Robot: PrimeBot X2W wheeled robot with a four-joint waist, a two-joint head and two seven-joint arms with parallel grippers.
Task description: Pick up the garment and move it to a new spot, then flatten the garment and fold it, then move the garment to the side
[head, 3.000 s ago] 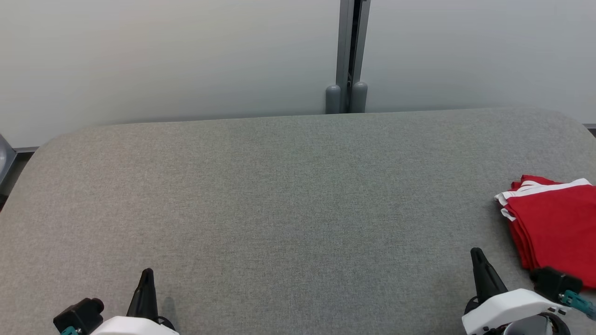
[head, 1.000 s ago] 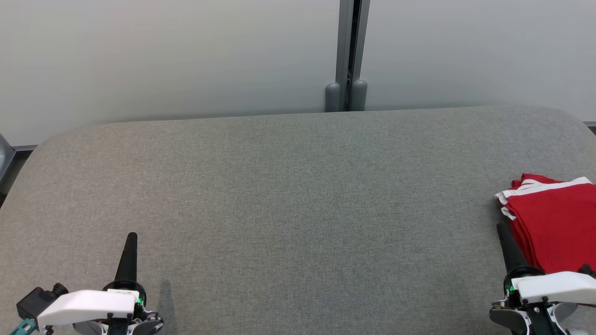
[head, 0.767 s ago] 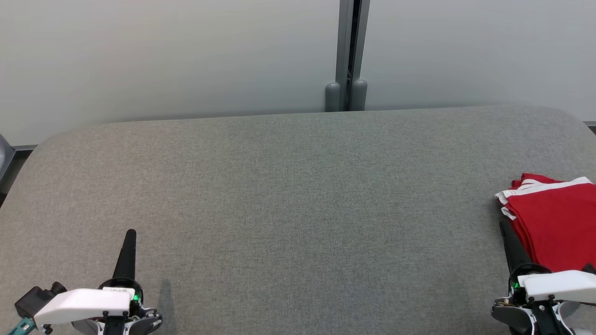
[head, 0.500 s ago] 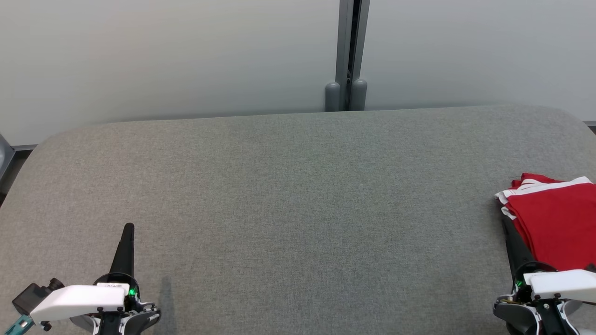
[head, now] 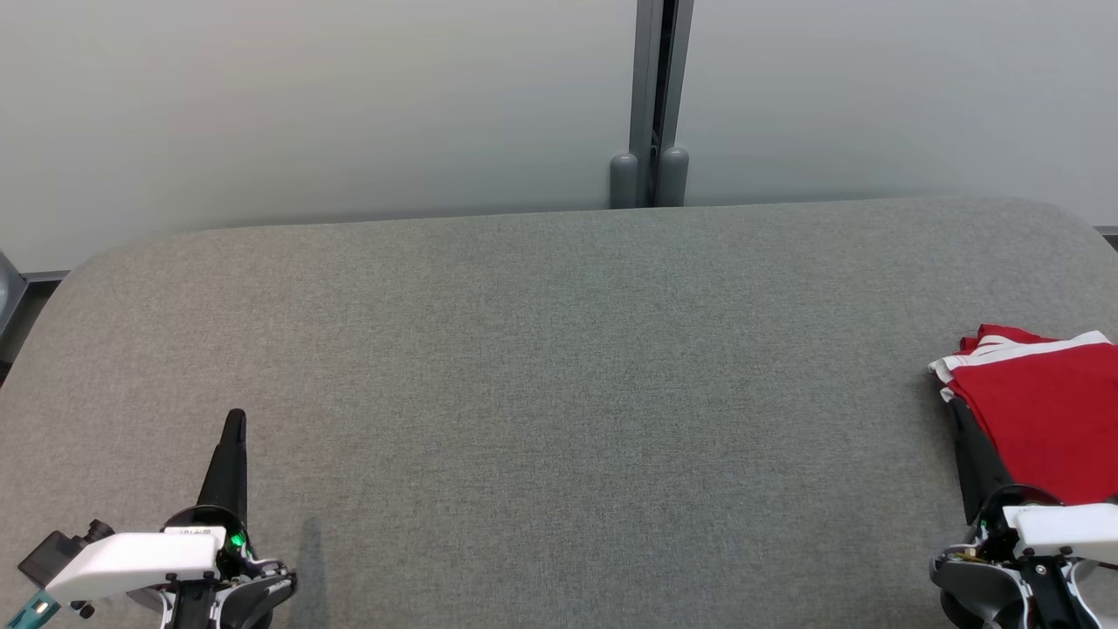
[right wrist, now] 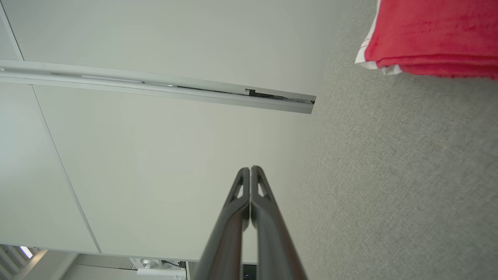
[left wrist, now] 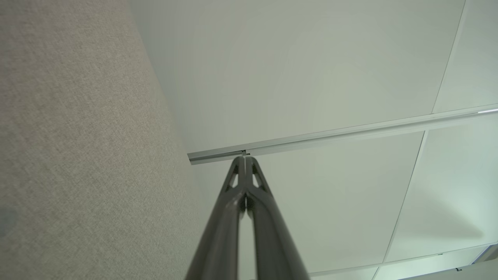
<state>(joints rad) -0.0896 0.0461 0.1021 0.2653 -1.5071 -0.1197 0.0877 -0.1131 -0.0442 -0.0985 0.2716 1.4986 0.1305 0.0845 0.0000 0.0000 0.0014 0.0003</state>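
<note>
At the right end of the grey table [head: 559,349], the red garment [head: 1039,419] lies folded in a flat stack. White trim shows along its far and left edges, and its right part runs past the side of the head view. Nothing is holding it.

Over the table's near right corner the right gripper [head: 959,411] points toward the far edge, its dark length lying just beside the garment's left edge. From its own wrist camera the right gripper [right wrist: 249,169] has its 2 fingers closed together at the tips with nothing between them. The garment [right wrist: 435,35] sits off to one side there, with bare grey cloth between it and the tips.

Over the table's near left corner the left gripper [head: 234,424] points the same way, well apart from the garment, with a thin shadow on the table surface beside it. Its wrist camera shows the left gripper [left wrist: 244,159] with 2 fingers closed tip to tip, empty.

Behind the table's far edge stand pale wall panels [head: 306,105], split by a grey metal post [head: 651,105] with 2 rounded caps at its foot.
</note>
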